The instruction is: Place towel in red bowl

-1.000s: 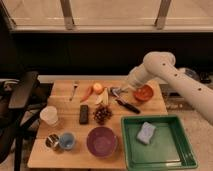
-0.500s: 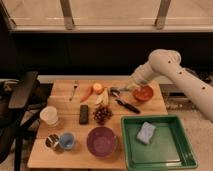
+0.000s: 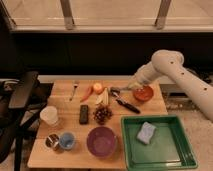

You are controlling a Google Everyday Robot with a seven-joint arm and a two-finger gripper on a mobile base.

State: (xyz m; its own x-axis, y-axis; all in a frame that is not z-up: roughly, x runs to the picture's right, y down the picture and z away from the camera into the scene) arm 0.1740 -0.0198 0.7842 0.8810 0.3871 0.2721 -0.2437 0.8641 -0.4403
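Note:
The red bowl [image 3: 143,93] sits at the table's far right. A pale blue folded towel [image 3: 146,132] lies in the green tray [image 3: 170,159] at the front right, well apart from the bowl. My gripper [image 3: 131,86] hangs high over the bowl's left rim, at the end of the white arm [image 3: 167,62] reaching in from the right. I see something thin and grey in the gripper.
A black-handled knife [image 3: 125,104] lies just left of the bowl. On the wooden table [image 3: 75,159]: orange fruit [image 3: 98,88], carrot [image 3: 86,93], banana [image 3: 104,97], fork [image 3: 74,90], grapes [image 3: 103,114], remote [image 3: 84,114], white cup [image 3: 49,114], purple bowl [image 3: 102,141], can [image 3: 52,141], blue cup [image 3: 67,141]. A black chair [image 3: 20,97] stands at the left.
The arm's elbow has risen and shifted slightly right, and the gripper has edged up toward the bowl's left rim. The towel has stayed in the tray.

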